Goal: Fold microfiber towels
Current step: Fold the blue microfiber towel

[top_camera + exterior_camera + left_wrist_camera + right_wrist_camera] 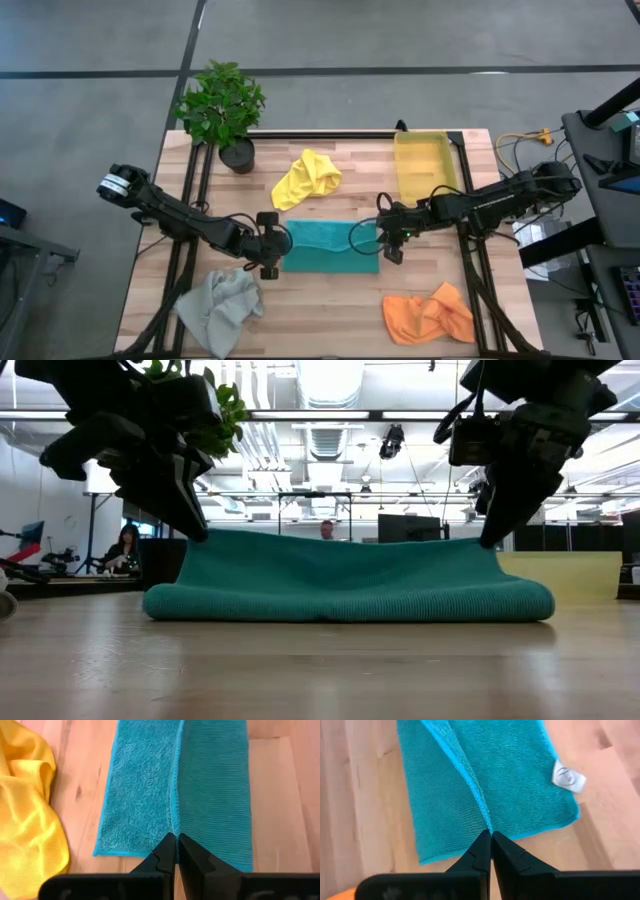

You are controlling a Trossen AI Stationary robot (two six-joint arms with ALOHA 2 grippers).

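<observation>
Teal towel (330, 248) lies folded between both grippers. Left gripper (177, 851) is closed, pinching one end's edge; right gripper (490, 845) likewise at the opposite end. Bare table (320, 310) lies alongside, with yellow towel (305, 178) near, beyond the fold.

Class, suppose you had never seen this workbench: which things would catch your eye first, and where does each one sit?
The teal towel lies mid-table, with the left gripper pinching one short end and the right gripper pinching the other, lifting an edge into a ridge. Around it sit crumpled towels: a yellow towel at the back, an orange towel front right, a grey towel front left. A potted plant and a yellow bin stand along the far edge.
</observation>
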